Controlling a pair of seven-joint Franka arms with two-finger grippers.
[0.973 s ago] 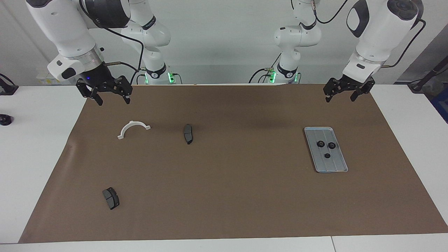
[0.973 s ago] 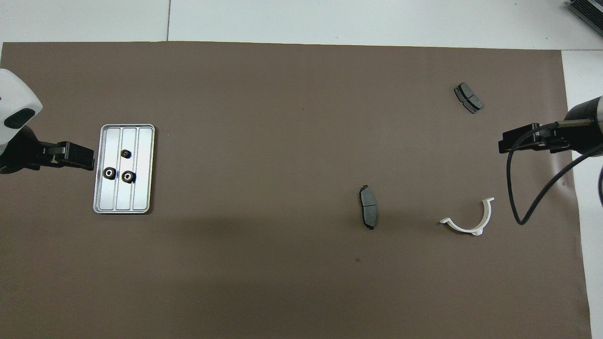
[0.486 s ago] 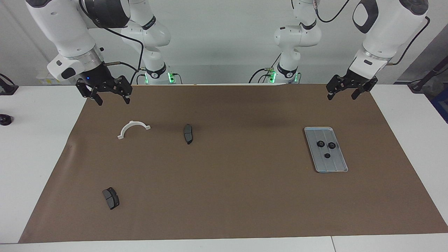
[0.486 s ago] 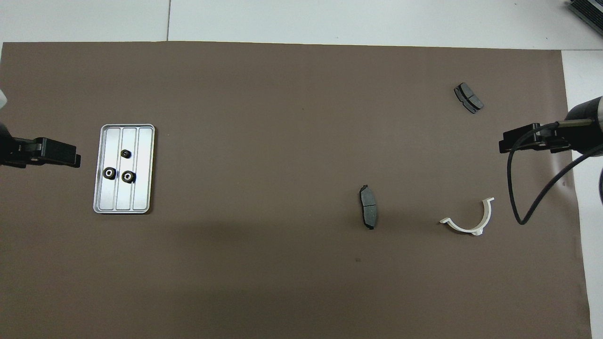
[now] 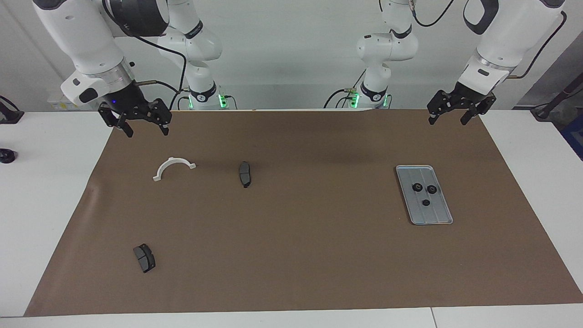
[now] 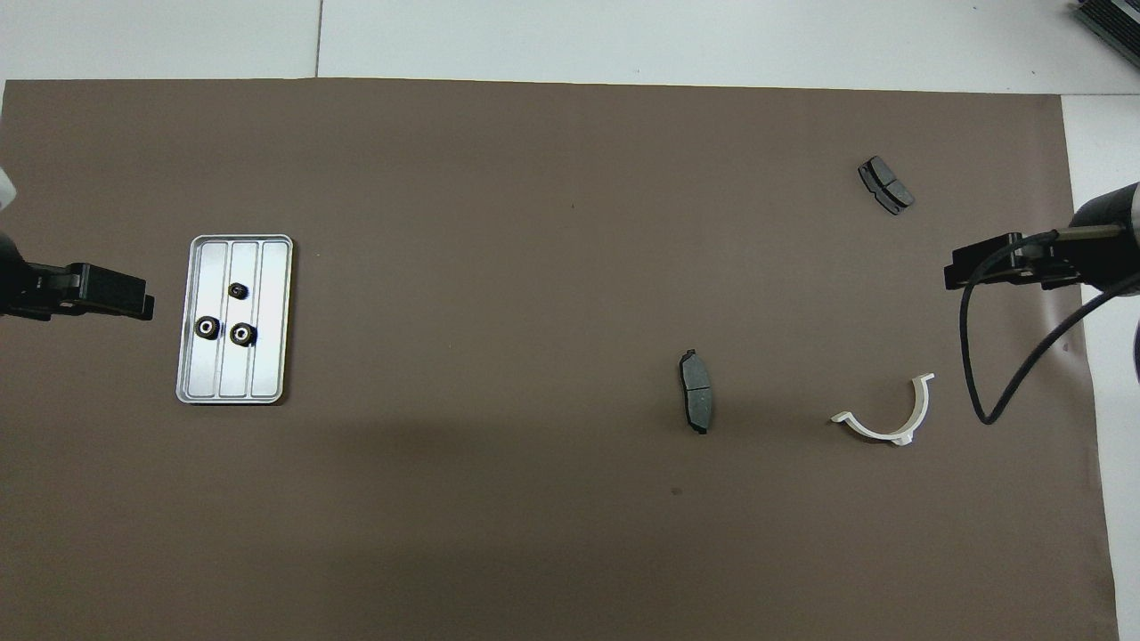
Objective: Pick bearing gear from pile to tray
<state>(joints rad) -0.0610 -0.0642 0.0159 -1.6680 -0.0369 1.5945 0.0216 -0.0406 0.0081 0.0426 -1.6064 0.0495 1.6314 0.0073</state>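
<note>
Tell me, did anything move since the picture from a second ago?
Only the left gripper moved. It lifted and drew back from beside the tray, toward the mat's left edge in the overhead view, open and holding nothing. The right gripper waits open in the same spot. The three gears on the tray, the white bracket and both brake pads stayed put.

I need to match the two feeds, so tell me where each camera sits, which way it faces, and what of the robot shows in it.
Facing view: high, across the table, facing both arms; left gripper and right gripper hang open over the mat's corners.
Overhead view: high above the robots' end, looking steeply down; only the grippers and wrists show at the side edges.
Shared: the tray with three gears, two brake pads, white bracket, half a turn apart.
</note>
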